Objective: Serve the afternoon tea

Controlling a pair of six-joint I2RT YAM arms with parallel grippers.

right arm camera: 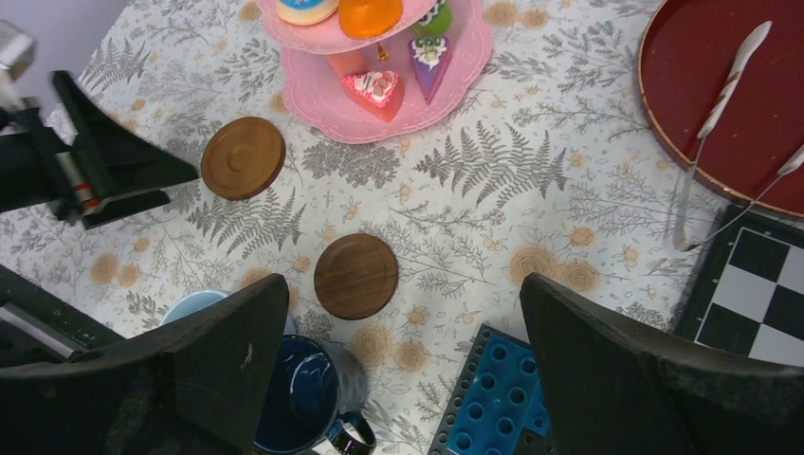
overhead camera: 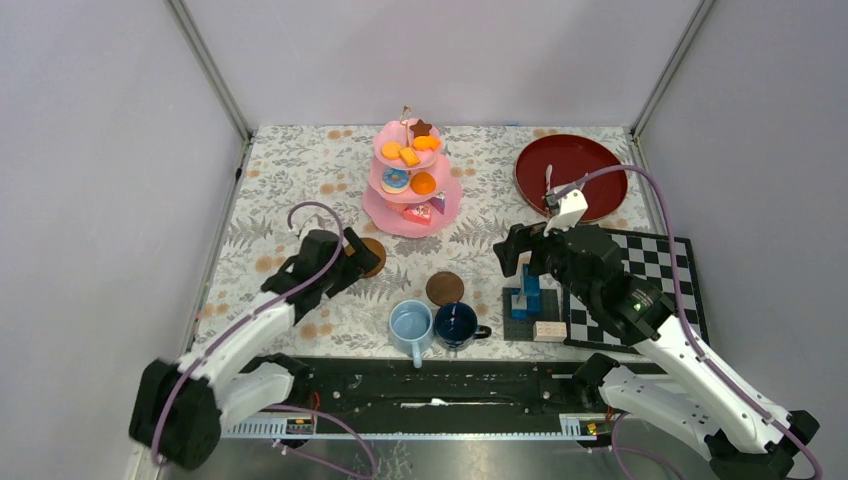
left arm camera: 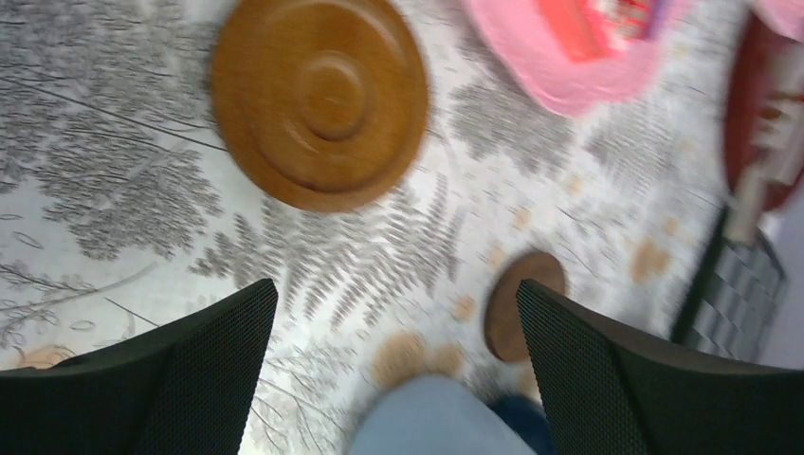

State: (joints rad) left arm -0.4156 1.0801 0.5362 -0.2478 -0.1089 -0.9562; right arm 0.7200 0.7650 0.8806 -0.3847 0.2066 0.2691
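Both arms reach forward over the table (overhead camera: 300, 180), jaws wide apart, gripping nothing. Left arm (overhead camera: 300, 275) sits by one saucer (overhead camera: 374, 256), right arm (overhead camera: 590, 270) near the block stack (overhead camera: 527, 292); mugs (overhead camera: 411, 322) near edge, stand (overhead camera: 380, 205) far centre.

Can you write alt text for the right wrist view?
The open right gripper hangs over a fern-print tablecloth: a round brown wooden saucer at centre, a second brown saucer upper left, near a pink scalloped tiered stand of toy pastries. A dark-blue mug and a light-blue mug sit lower left.
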